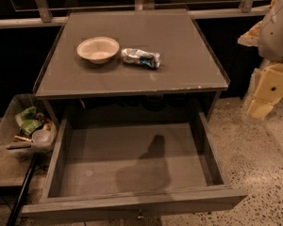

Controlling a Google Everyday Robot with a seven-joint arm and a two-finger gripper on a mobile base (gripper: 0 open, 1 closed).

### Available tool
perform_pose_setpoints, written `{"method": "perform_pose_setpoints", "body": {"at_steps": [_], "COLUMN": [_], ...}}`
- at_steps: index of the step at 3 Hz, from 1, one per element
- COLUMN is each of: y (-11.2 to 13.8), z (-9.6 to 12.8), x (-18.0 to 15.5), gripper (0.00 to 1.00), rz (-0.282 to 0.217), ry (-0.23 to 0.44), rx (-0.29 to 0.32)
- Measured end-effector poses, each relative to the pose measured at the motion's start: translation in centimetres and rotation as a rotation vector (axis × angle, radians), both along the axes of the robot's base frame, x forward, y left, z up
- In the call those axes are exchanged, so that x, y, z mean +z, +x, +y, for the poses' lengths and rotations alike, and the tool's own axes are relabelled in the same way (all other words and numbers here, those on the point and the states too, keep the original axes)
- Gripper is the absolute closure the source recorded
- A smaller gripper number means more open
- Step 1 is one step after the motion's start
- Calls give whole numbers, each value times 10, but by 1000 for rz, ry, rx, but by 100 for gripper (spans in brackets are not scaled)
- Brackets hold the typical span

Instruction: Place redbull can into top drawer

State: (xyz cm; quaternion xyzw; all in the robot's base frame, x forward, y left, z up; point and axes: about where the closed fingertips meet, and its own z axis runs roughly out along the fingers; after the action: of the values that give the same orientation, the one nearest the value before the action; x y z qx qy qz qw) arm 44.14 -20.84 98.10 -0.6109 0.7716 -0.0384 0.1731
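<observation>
Two things lie on the tabletop, and only one is mine to fetch: the redbull can, on its side near the middle, just beside the white bowl but not touching it. My gripper hangs off to the right of the cabinet, well apart from the can and carrying nothing; it is spread wide open. The step in hand, as I judge it, is the reach and pick. The can's long axis runs roughly left to right across the tabletop, with the right end a shade nearer the front edge. I cannot tell which end is the top, and it matters little for this grasp. To do it well I would come down from above over the can's middle and turn my wrist so I close across its narrow width, front to back, not along its length. I would keep to the right-hand half of it so I do not nudge the bowl. A round can on its side may roll, so I would close squarely. The top drawer stands pulled open below the front edge with its floor bare, so lowering the can onto that floor should be simple.
</observation>
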Motion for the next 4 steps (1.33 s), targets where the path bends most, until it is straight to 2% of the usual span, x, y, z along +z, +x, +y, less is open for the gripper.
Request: {"method": "perform_pose_setpoints", "body": {"at_steps": [1, 2, 3, 4], "y": [11, 30, 57, 85], "z": [6, 7, 18, 58], "x": [7, 10, 16, 30], "gripper": [0, 0, 0, 0], "rz": [-40, -86, -126, -158], "ry": [72, 220, 352, 395], "rx": [35, 26, 18, 71]}}
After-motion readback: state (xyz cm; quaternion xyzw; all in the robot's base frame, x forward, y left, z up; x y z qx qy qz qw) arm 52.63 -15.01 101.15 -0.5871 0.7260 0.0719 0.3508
